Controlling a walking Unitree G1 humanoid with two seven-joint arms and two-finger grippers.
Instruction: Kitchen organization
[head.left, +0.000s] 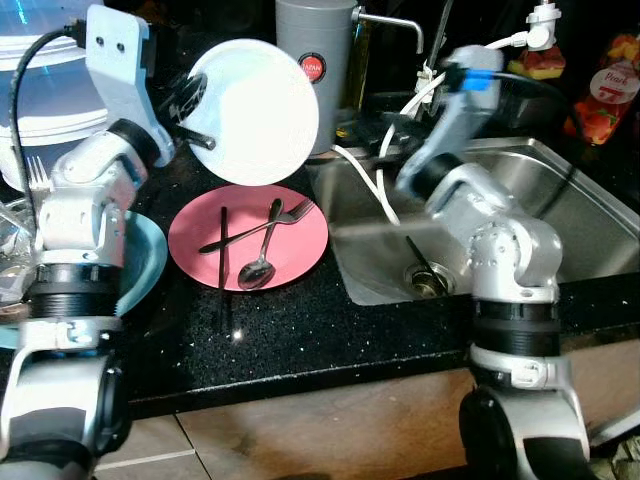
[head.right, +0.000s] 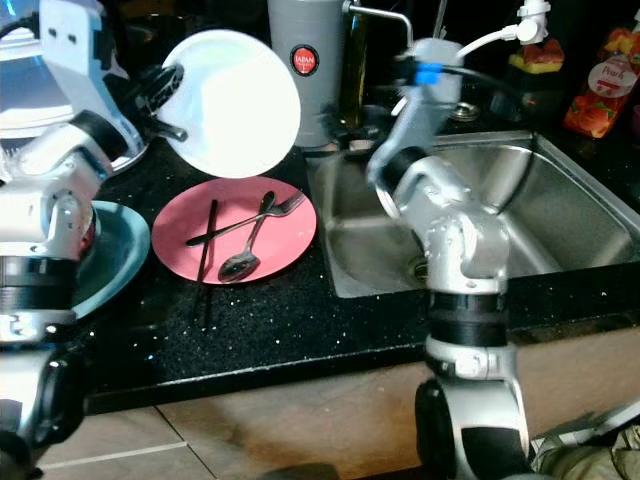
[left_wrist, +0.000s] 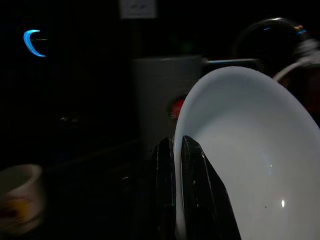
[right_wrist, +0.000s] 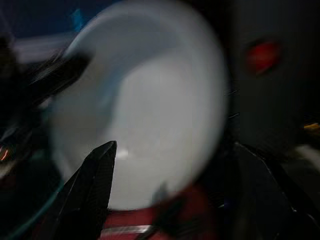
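Observation:
My left gripper (left_wrist: 176, 145) is shut on the rim of a white plate (head.left: 255, 110), holding it tilted on edge above the counter. Below it lies a pink plate (head.left: 300, 250) carrying a spoon (head.left: 258, 268), a fork (head.left: 290, 212) and black chopsticks (head.left: 222, 245). My right arm (head.left: 470, 200) reaches over the sink and is blurred. In the right wrist view the right gripper (right_wrist: 175, 146) is open, its two fingers spread wide and pointing at the white plate (right_wrist: 150, 115), apart from it.
A teal plate (head.left: 150, 255) lies at the left under my left arm. The steel sink (head.left: 570, 200) is on the right, with a grey canister (head.left: 312, 60) and a tap behind it. A fruit bottle (head.left: 605, 95) stands far right. White containers are stacked far left.

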